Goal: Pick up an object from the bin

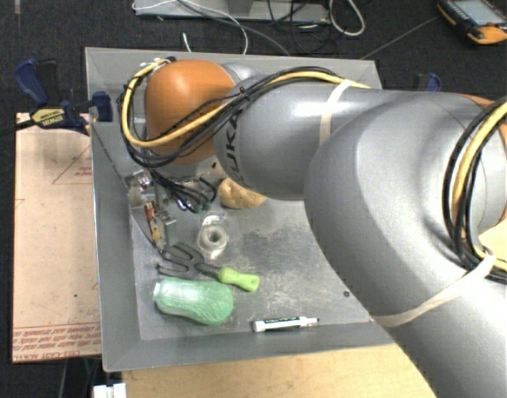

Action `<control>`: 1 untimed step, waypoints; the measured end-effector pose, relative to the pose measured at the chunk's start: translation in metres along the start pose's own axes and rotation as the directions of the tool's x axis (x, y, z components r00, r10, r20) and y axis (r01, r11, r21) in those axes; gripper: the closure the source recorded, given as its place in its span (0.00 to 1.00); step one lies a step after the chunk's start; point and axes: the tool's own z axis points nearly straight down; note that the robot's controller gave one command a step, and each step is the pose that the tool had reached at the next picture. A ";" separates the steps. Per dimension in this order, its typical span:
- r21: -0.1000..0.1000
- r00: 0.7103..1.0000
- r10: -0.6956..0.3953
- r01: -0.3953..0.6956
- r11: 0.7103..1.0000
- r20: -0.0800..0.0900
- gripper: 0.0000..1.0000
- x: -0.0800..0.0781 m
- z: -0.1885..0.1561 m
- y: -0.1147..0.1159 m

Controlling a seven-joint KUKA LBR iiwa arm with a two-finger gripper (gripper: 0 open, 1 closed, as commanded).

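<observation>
Hanging by the left wall of the bin, the claw sits near a small silver fitting, its grip impossible to tell.

A silver-grey arm is capped by a rounded orange cover, looped with yellow and black cables; a small metal tool is attached.

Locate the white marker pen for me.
In the camera view, the white marker pen lies flat by the grey metal bin's near wall, right of the pale green ribbed lump.
</observation>
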 end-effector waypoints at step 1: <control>-0.006 0.986 0.165 -0.165 0.986 -0.001 1.00 0.015 0.003 -0.015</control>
